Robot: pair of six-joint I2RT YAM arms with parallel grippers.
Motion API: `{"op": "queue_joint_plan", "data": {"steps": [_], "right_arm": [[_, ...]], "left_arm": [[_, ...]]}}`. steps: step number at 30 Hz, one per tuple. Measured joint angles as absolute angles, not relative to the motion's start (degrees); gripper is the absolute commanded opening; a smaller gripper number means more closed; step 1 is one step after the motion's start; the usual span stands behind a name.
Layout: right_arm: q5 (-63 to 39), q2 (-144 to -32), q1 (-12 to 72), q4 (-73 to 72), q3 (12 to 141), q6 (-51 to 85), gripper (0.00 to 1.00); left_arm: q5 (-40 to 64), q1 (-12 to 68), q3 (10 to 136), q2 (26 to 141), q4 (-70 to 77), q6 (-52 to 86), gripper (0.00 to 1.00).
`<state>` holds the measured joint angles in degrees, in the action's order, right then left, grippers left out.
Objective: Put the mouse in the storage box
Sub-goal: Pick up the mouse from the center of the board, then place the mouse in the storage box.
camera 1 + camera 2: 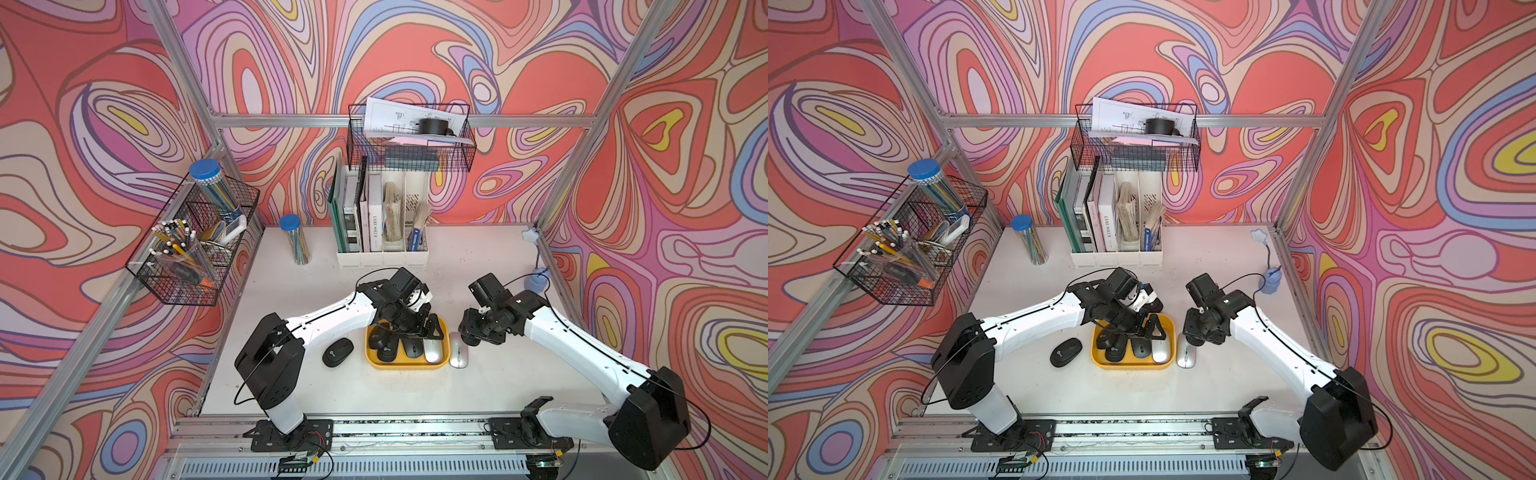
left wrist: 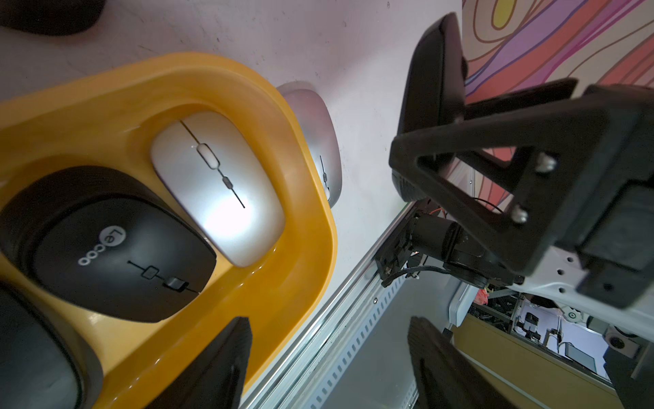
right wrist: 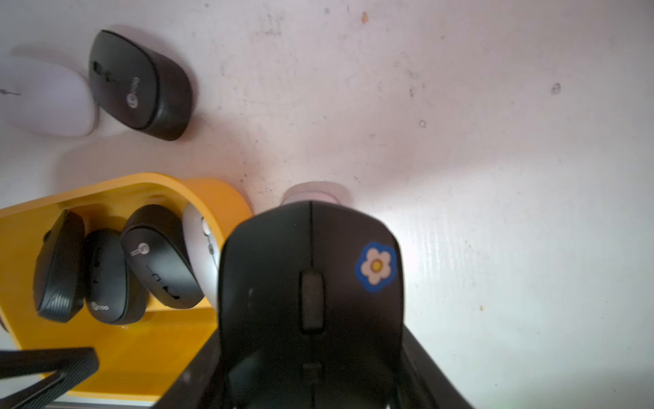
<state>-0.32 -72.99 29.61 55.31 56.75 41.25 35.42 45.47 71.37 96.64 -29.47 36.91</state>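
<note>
My R gripper (image 1: 473, 333) clamps black plastic flower-sticker mouse (image 3: 283, 283) mid-carry, near shallow yellow plastic storage box (image 1: 399, 365); L gripper (image 2: 329, 364) spread, empty. Next: over box, release.

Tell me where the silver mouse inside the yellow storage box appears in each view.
In both top views: silver mouse in the storage box, at its end nearest the right arm.
Left wrist: mouse beside the black Lecoo mouse.
Right wrist: mouse, partly seen just left of the held flower-sticker mouse.
Shared landmark: the yellow storage box.
</note>
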Motion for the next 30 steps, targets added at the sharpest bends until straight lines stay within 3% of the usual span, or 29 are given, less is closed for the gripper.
{"op": "queue_joint_plan", "data": {"steps": [5,14,30], "right_arm": [[-0.36,-75.83,33.52,55.00,60.07,41.71,0.46],[-0.43,-83.64,40.60,53.12,65.60,43.31,0.46],[-1.87,-98.96,51.92,47.35,74.72,46.30,0.46]], "left_arm": [[34.02,42.19,69.93,95.59,-29.12,37.50,0.76],[33.01,28.82,63.46,87.42,-29.89,37.54,0.76],[34.09,18.87,56.99,81.54,-32.16,36.95,0.77]]}}
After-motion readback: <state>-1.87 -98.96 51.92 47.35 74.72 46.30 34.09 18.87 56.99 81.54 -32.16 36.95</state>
